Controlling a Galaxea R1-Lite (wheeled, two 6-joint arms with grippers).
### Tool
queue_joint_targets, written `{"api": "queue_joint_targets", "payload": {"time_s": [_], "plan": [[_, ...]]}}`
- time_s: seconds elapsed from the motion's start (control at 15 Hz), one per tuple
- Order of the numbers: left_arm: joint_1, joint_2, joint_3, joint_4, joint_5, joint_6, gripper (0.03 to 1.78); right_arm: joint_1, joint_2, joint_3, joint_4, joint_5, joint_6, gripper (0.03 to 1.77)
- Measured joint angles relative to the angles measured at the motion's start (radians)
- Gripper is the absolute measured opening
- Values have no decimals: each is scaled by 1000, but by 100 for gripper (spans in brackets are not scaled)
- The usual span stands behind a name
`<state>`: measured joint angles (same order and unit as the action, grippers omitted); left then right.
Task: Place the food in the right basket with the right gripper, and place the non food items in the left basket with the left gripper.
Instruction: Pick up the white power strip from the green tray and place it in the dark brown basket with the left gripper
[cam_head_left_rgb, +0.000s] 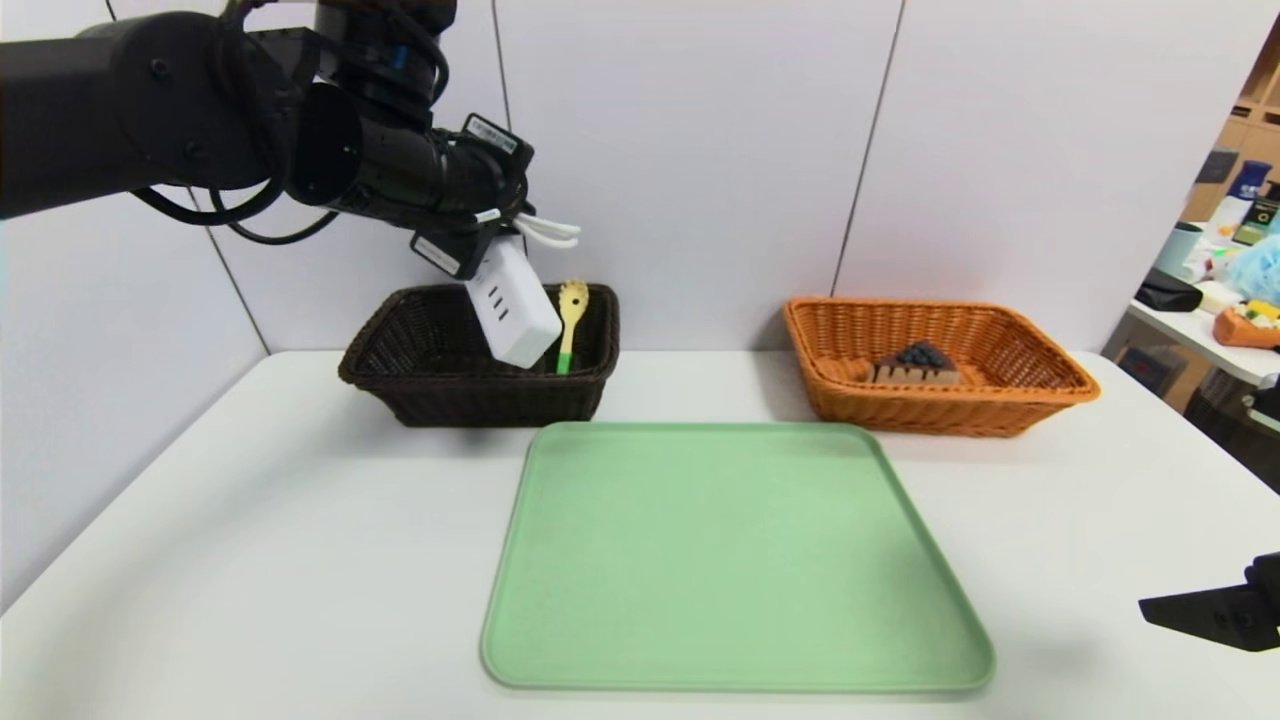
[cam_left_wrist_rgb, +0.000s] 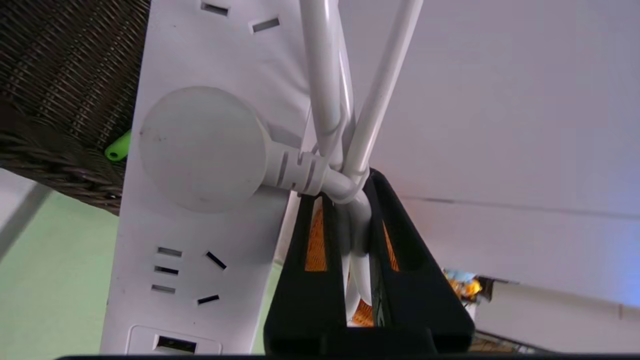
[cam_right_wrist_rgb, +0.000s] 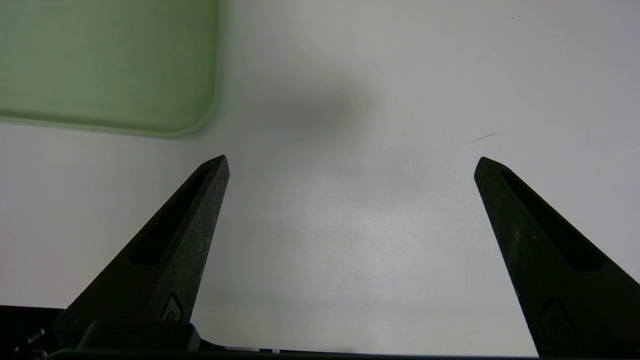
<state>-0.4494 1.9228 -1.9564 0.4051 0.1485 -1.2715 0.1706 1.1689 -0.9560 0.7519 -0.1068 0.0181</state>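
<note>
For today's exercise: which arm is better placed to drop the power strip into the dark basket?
Left: its claw grips the power strip by its cord, above the dark basket. The right claw hangs open, far off.

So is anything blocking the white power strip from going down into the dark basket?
Mostly no. The left gripper holds the power strip by its cord, hanging over the dark brown basket. Only the yellow pasta spoon leans inside, right beside the strip's lower end, so it might get bumped.
</note>
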Motion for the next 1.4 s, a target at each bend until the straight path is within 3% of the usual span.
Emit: {"api": "queue_joint_targets", "payload": {"time_s": [0.27,0.47,1.13,1.4], "plan": [[26,27,2,-2,50,-166,20,0,3,2,0,1,1,170],[32,44,24,-2,120,-182,20,-1,5,2,0,2,1,170],[70,53,41,-7,119,-349,20,1,1,41,0,3,-2,170],[75,80,40,-7,114,-361,20,1,-3,44,1,3,-1,170]]}}
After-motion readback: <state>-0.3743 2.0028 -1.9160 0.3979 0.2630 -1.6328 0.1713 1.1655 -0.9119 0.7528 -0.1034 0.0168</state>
